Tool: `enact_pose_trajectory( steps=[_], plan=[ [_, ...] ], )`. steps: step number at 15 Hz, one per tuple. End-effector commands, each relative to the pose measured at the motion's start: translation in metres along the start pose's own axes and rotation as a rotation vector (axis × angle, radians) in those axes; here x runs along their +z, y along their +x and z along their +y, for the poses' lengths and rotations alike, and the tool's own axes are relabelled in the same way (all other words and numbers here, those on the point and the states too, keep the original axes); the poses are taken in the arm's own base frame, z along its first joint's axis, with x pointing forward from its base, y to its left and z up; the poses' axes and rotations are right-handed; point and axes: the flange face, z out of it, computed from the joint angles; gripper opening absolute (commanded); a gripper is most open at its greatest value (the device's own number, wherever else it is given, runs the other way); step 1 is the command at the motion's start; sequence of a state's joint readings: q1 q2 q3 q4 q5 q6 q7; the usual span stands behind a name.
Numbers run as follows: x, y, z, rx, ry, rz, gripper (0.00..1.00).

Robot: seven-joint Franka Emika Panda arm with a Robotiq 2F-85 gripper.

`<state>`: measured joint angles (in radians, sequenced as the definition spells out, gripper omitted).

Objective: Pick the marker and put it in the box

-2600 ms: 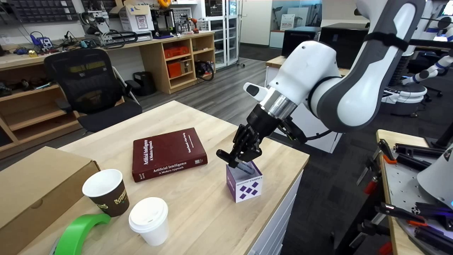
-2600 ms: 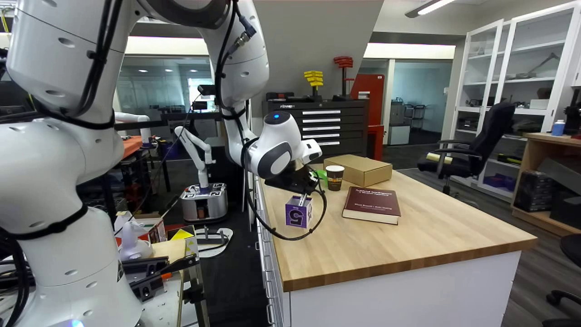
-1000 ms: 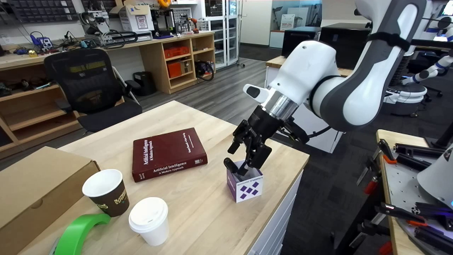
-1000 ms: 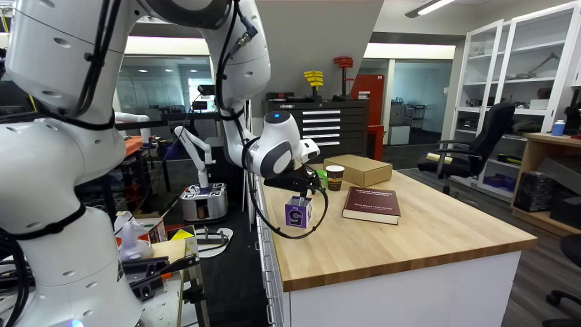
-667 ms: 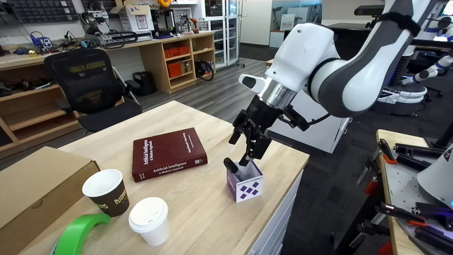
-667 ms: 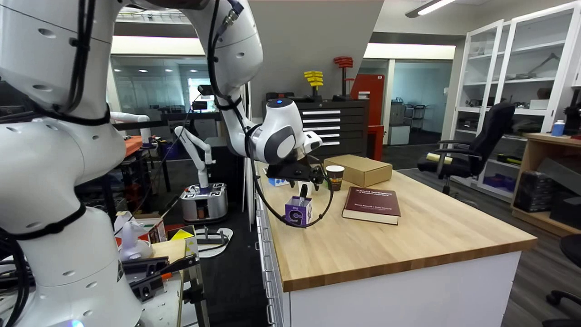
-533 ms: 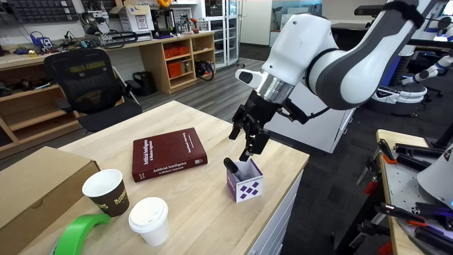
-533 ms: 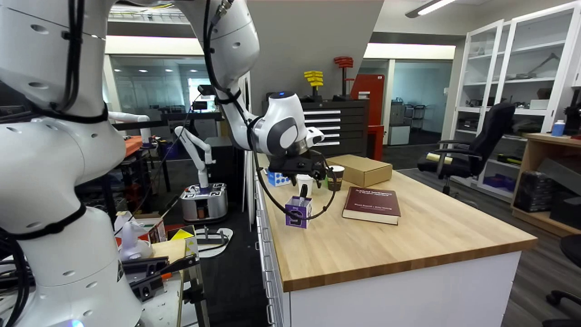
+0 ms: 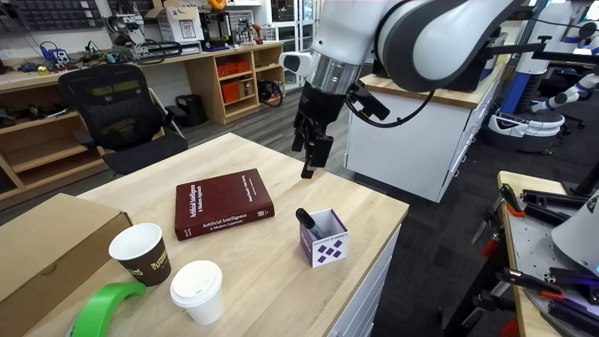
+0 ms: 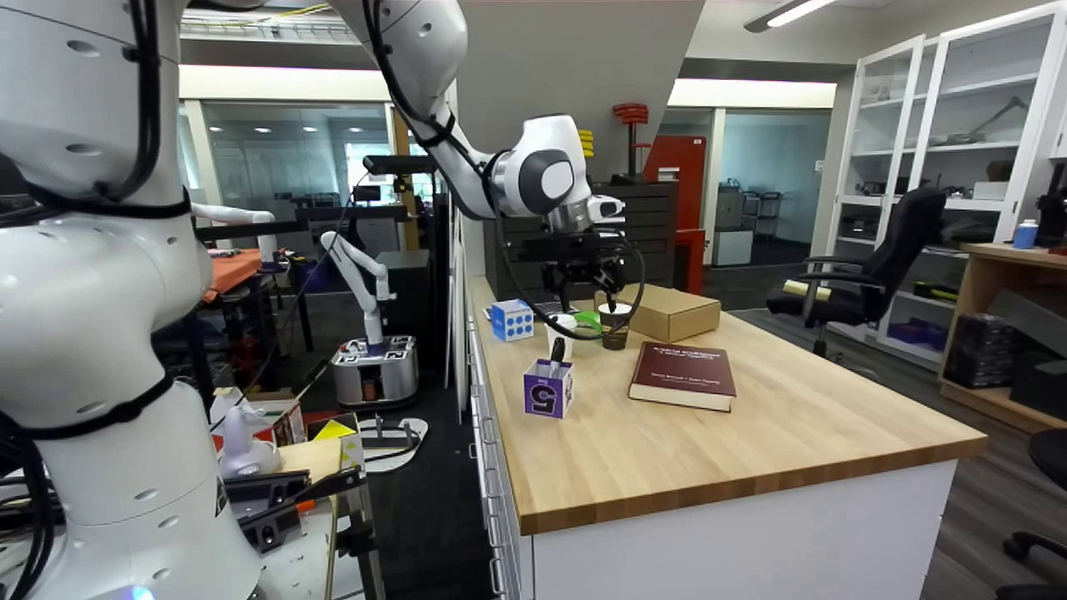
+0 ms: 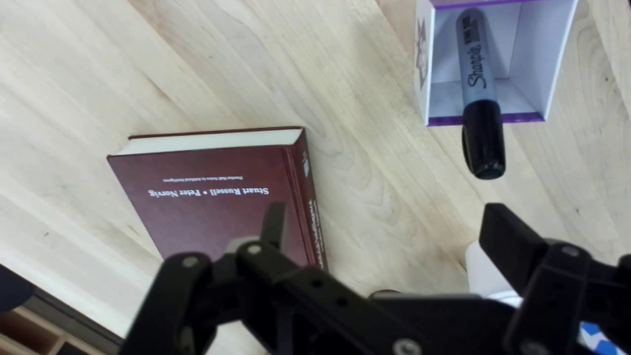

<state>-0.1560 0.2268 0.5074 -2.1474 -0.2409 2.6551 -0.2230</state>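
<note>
The marker (image 11: pixel 477 79), grey with a black cap, leans inside the small white box (image 11: pixel 537 54), which has purple trim and dots. Its capped end pokes out over the rim; the lower end rests inside. Both exterior views show the same, with the marker (image 9: pixel 306 219) tilted in the box (image 9: pixel 330 251) near the table's edge. My gripper (image 11: pixel 384 206) stands open, with a wide gap and nothing between its fingers. In an exterior view the gripper (image 9: pixel 303 160) hangs above the table, higher than the box and apart from it.
A thick maroon book (image 9: pixel 222 203) lies beside the box. A dark paper cup (image 9: pixel 142 255), a white lidded cup (image 9: pixel 199 292), a green curved object (image 9: pixel 105 306) and a brown cardboard box (image 9: pixel 61 252) stand farther along. A blue-dotted box (image 10: pixel 512 321) also sits on the table.
My gripper was at the box around the marker, then opened and let it go. It has since risen away from the box, toward the cups' end in an exterior view. The marker stays leaning inside.
</note>
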Motion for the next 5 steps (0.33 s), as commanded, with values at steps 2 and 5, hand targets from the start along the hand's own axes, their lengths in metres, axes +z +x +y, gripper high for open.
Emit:
enact_pose_trajectory(
  steps=[2, 5],
  plan=[
    [-0.009, 0.012, 0.01, 0.031, -0.021, -0.046, 1.0],
    [-0.012, 0.022, 0.016, 0.052, -0.031, -0.066, 1.0]
  ],
)
